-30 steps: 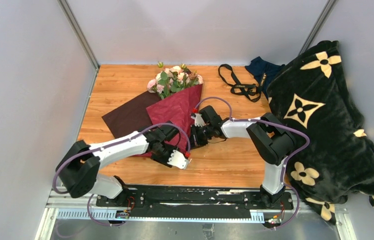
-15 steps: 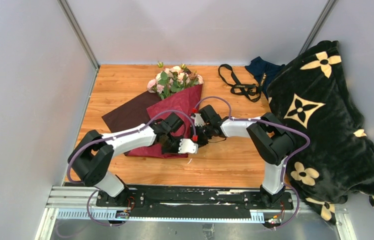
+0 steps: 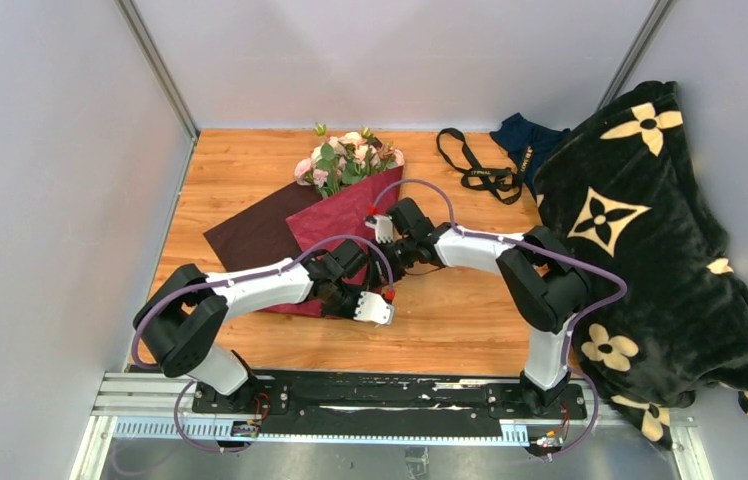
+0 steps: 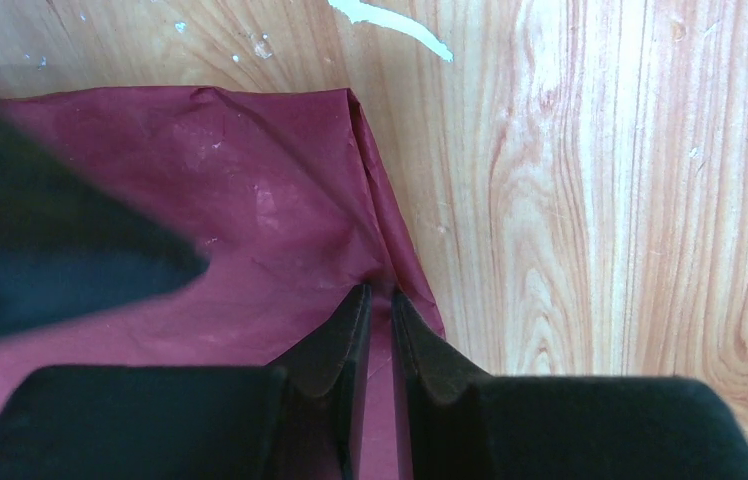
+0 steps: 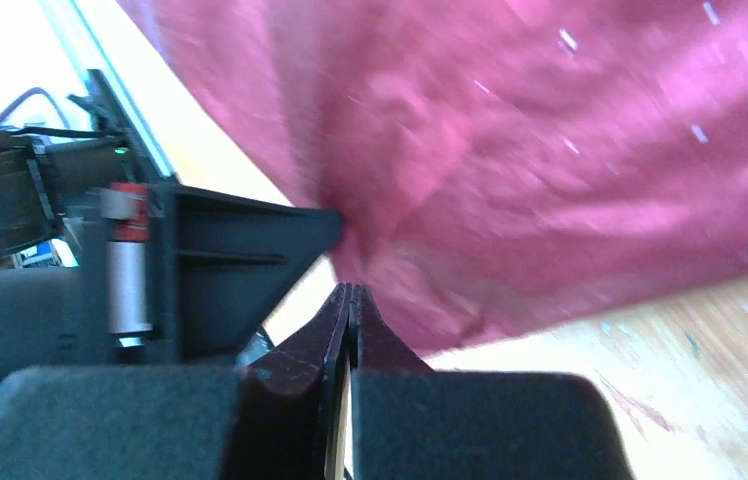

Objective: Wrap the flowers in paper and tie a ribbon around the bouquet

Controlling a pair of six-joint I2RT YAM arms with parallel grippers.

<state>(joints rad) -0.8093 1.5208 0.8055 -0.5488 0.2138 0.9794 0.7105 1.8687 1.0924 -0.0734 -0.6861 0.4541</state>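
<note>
The left gripper (image 4: 375,303) sits low over the near end of the paper (image 3: 350,215). Its fingers (image 4: 340,345) are drawn close with only a slim gap, and a folded ridge of the red sheet runs into that gap, so it pinches the paper's edge near the bottom corner. In the top view the left arm reaches in from the left across the wooden table (image 3: 470,300).

The paper lies near the middle of the table, folded into a rough cone, with a darker flap spread flat to the left. The flowers (image 3: 348,155) poke out of the cone's far, wide end, their pink and cream heads and green leaves towards the back wall.

The right gripper (image 5: 350,295) comes in from the right, just beyond the left one. Its fingers are pressed together, the tips against a gathered crease of the paper. Whether a bit of sheet is nipped between them cannot be told.

Further right, at the back, the ribbon (image 3: 475,165) lies loose in loops, well apart from the paper. Beside it is a navy cloth (image 3: 520,140), then a black blanket (image 3: 640,230) with cream flower motifs heaped along the right edge.
</note>
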